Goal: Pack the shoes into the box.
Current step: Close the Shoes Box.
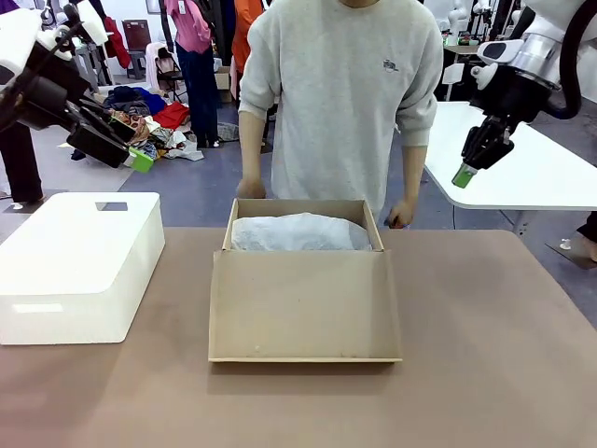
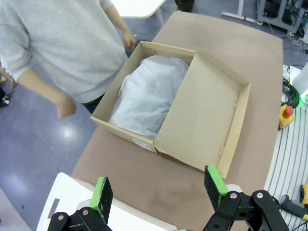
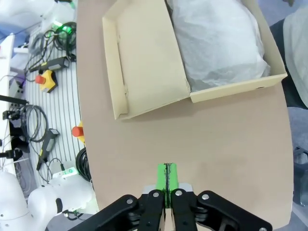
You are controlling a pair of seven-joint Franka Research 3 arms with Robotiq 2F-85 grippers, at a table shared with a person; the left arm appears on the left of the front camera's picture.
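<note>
Left arm: raised over the left end of the table, above the white plastic bin. Wrist tilted, so the left gripper aims down and inward at the table's middle. Jaws stand wide apart, green pads facing each other, nothing between them.

White bin: sits on the table's left part, beside the cardboard shoebox but apart from it.

Shoebox: on the middle of the table, towards the far edge. Long axis runs left-right across the table, parallel to the far edge. Open top faces up. Flap lid is hinged on the near long side and lies folded out flat towards the robot's side, inner face up. Crumpled white tissue paper fills the box up to the rim; what lies beneath it cannot be told.

Person: stands at the far side, right behind the box, arms hanging. One hand is near the box's far left corner, the other hand just beside its far right corner.

Right arm: held high at the right, over the right part of the table. Right gripper points down and slightly inward. Its fingers are pressed together, pad on pad, gripping nothing.
</note>
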